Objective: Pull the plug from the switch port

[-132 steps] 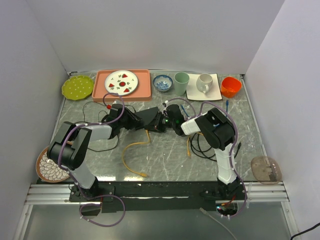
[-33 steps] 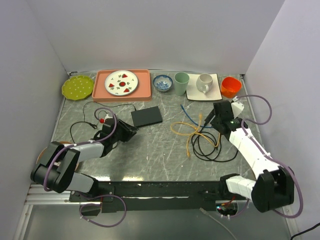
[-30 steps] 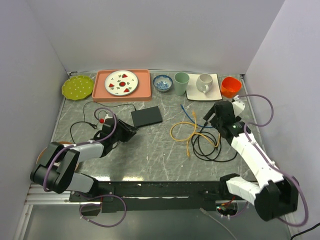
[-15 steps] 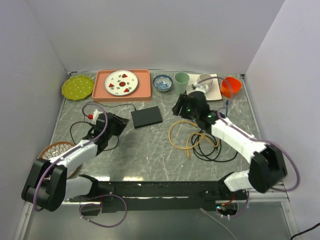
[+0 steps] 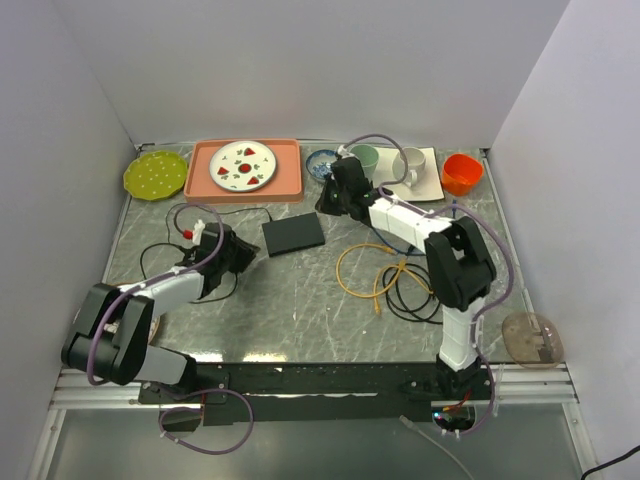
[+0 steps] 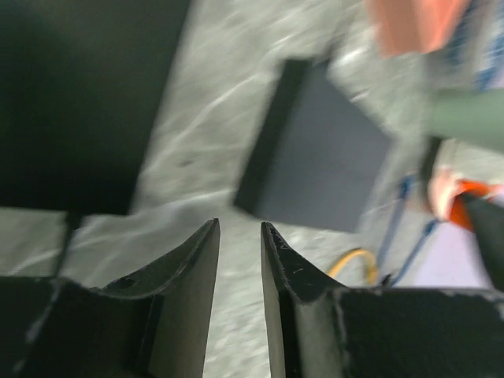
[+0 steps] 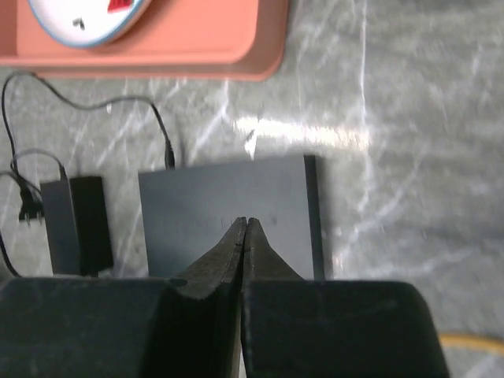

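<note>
The switch [image 5: 293, 233] is a flat black box lying on the marble table, and it also shows in the left wrist view [image 6: 323, 173] and the right wrist view [image 7: 228, 205]. A thin black cord [image 7: 150, 110] runs into its far edge. A yellow cable [image 5: 362, 270] lies loose to its right, apart from it; I cannot make out the plug. My right gripper [image 5: 326, 204] [image 7: 246, 222] is shut and empty, tips over the switch's top. My left gripper [image 5: 238, 256] [image 6: 240, 228] stands just left of the switch, narrowly open with nothing between its fingers.
A black adapter block [image 7: 75, 224] sits left of the switch. Coiled black cables [image 5: 412, 292] lie right of the yellow one. Along the back stand a green plate [image 5: 155, 175], an orange tray [image 5: 200, 185], a green cup [image 5: 364, 157], a white mug [image 5: 408, 166] and an orange cup [image 5: 461, 173].
My right arm has swung from the right side across to the switch and its gripper has closed. The left gripper has shifted slightly near the switch's left side.
</note>
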Robot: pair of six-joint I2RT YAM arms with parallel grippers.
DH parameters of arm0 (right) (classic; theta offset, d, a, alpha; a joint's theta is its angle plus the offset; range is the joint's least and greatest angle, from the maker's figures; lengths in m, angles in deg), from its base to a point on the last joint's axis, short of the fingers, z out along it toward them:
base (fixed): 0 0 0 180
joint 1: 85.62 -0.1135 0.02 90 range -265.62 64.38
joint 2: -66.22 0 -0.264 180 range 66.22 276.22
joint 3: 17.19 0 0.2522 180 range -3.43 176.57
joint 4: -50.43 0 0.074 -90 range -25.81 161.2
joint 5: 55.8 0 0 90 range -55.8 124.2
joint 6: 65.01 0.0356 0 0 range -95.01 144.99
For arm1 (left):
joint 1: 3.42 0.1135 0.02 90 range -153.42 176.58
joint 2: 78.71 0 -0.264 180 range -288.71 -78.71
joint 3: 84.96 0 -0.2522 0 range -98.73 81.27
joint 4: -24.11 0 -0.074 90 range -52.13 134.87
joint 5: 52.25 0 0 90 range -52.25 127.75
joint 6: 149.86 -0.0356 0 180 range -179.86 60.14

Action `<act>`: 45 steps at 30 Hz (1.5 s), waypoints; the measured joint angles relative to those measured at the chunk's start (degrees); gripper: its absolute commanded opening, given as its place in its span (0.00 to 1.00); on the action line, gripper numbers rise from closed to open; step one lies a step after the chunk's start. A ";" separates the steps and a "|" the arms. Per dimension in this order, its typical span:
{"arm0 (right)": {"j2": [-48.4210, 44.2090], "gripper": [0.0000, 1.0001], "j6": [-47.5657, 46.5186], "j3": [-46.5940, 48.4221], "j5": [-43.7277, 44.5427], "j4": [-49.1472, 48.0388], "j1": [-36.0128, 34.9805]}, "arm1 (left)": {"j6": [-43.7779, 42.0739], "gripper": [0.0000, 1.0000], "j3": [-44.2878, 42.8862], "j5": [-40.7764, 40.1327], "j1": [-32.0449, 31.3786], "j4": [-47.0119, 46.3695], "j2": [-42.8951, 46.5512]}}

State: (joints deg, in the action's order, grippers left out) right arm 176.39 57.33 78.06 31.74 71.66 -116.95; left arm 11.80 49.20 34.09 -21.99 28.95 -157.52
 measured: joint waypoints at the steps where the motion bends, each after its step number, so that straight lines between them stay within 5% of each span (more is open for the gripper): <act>1: 1.55 0.00 0.00 1.33 -0.31 -0.11 0.15 | -0.02 0.33 0.83 0.57 0.00 -0.07 -0.68; 20: 22.80 0.00 -0.70 22.32 -4.92 6.78 0.76 | 0.66 0.32 5.38 7.43 -3.39 -9.73 -7.10; 31: 11.37 0.00 1.05 -0.39 -4.76 -2.12 -0.66 | 2.05 0.33 7.45 9.05 -3.41 -12.94 -7.02; 38: -0.81 0.00 2.32 -17.64 -1.29 -5.09 -8.46 | 3.02 0.33 11.89 7.87 -4.68 -10.14 -0.52; 45: -6.43 0.00 5.38 -25.38 2.84 -7.23 -15.82 | 3.15 0.34 15.04 4.04 -5.68 -5.33 6.54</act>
State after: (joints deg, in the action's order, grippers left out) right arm 169.97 62.70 52.69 34.58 64.42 -132.77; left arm 14.94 64.24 38.13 -27.67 23.61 -150.98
